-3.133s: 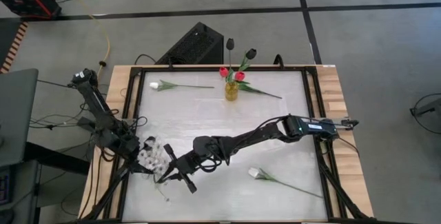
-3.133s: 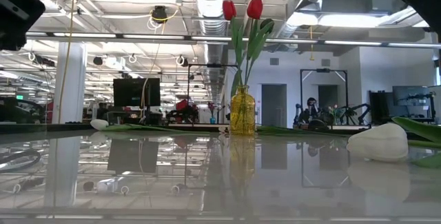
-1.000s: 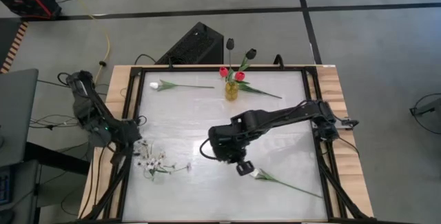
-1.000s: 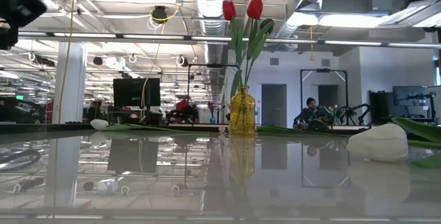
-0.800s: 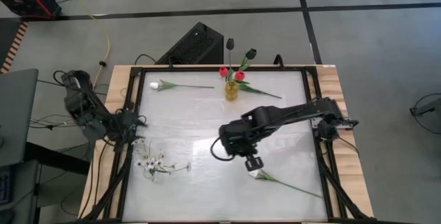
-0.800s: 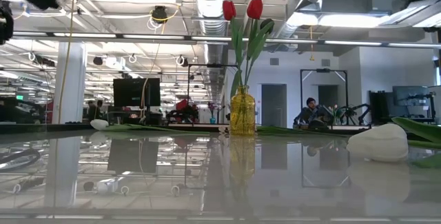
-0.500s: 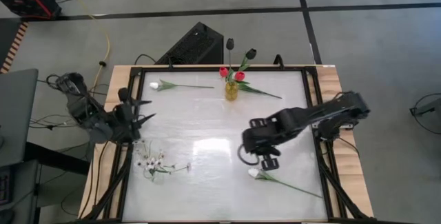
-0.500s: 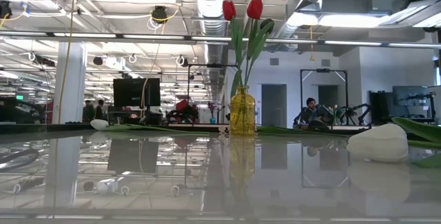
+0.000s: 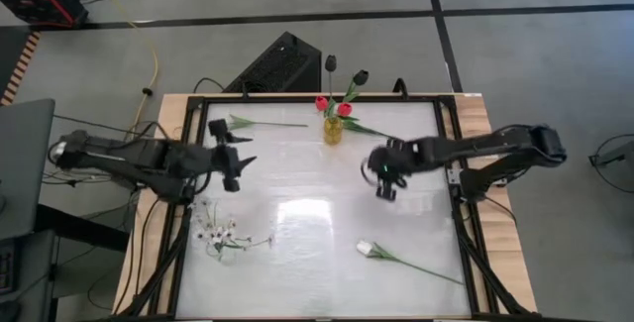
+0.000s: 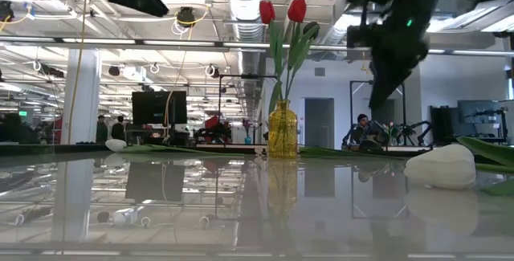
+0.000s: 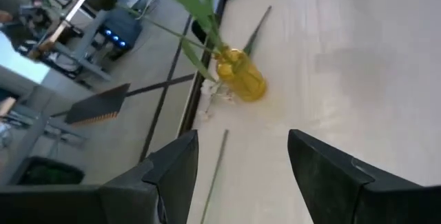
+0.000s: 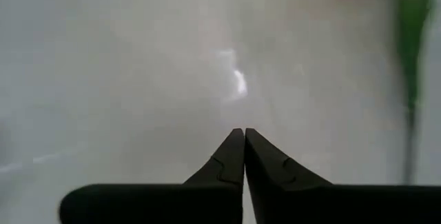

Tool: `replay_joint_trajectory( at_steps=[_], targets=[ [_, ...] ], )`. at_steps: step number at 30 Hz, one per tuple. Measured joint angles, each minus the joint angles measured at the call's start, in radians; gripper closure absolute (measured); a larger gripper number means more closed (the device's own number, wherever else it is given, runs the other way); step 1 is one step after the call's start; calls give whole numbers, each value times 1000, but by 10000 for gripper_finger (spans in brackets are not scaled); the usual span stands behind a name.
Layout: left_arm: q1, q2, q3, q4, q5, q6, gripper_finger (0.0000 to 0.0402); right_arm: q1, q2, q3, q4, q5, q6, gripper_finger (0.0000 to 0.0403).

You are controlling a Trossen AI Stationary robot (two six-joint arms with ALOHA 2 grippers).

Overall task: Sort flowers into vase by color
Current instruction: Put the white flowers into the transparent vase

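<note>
The vase (image 9: 333,131) stands upright at the far middle of the tabletop (image 9: 297,188), a squat amber jar. Two red tulips (image 9: 333,106) rise out of it, their stems pointing up and leaning slightly away from the near edge; in the low view the red buds (image 10: 282,10) stand high above the jar (image 10: 282,130). Two black tulips (image 9: 346,74) show just beyond the vase, past the tabletop's far edge.

A stem (image 9: 269,123) lies flat to the left of the vase, its long axis running sideways toward the jar. A white tulip (image 9: 406,261) lies well in front of the vase to the right, bud toward the vase, stem slanting to the near right corner. The spray of tiny white blossoms (image 9: 223,234) lies well in front to the left.

The left hand (image 9: 238,154) hovers left of the vase, fingers spread and empty. The right hand (image 9: 384,188) hangs right of the vase, fingertips pinched together on nothing.

No readable writing shows.
</note>
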Motion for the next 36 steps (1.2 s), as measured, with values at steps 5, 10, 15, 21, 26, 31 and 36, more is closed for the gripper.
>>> replay_joint_trajectory(
  at_steps=[5, 10, 15, 21, 26, 31, 36],
  targets=[
    [179, -11, 0, 52, 120, 23, 189, -263, 65, -13, 43, -51, -210, 307],
    [284, -26, 0, 39, 257, -11, 189, -460, 174, -13, 183, -83, -386, 239],
    [316, -27, 0, 33, 294, -22, 189, -565, 300, -13, 268, -107, -496, 179],
    [317, -27, 0, 14, 298, -19, 189, -621, 392, -6, 295, -129, -522, 169],
    [317, -27, 0, -10, 302, -24, 189, -625, 377, -8, 257, -128, -499, 260],
    [317, -27, 0, -52, 304, -61, 189, -628, 270, -15, 95, -95, -465, 380],
    [317, -27, 0, -101, 336, -115, 189, -622, 120, -13, -102, -97, -361, 368]
  ],
)
